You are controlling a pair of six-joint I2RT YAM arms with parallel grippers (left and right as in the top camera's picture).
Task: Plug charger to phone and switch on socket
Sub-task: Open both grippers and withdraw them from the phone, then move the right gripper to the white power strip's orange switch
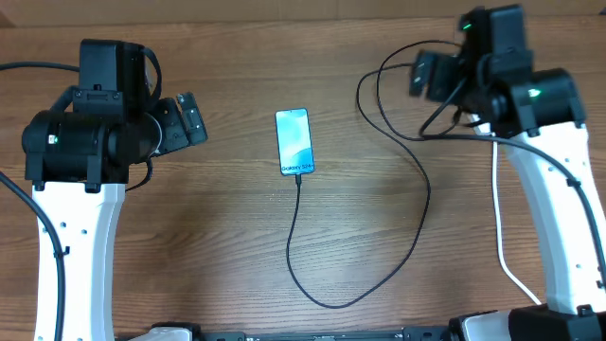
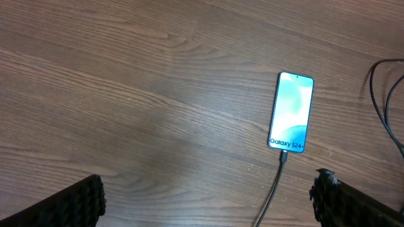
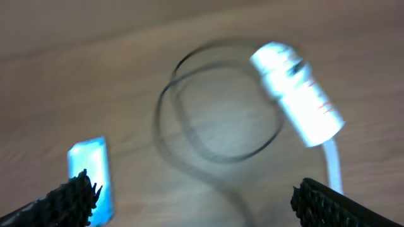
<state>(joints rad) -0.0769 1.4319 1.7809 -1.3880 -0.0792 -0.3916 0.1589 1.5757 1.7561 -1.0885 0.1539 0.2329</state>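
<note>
Jaws: left gripper (image 1: pixel 192 117) spread wide, empty; right gripper (image 1: pixel 423 73) spread wide too, holding nothing
Phone (image 1: pixel 294 142): flat on the table (image 1: pixel 189 246), screen lit, between the two grippers, apart from both
Charger (image 1: pixel 427 189): black cable; tip meets the phone's bottom edge; loops away, then runs toward the right gripper
Socket (image 3: pixel 297 94): white strip below the right gripper; blurred; switches unreadable

Wood-grain table (image 2: pixel 126 75); socket (image 3: pixel 297 94) perhaps glossy plastic

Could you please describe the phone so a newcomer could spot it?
Start at the wooden table and go to its middle. The phone lies flat there: the only bright blue screen, with a thin black cable meeting its near edge.
</note>
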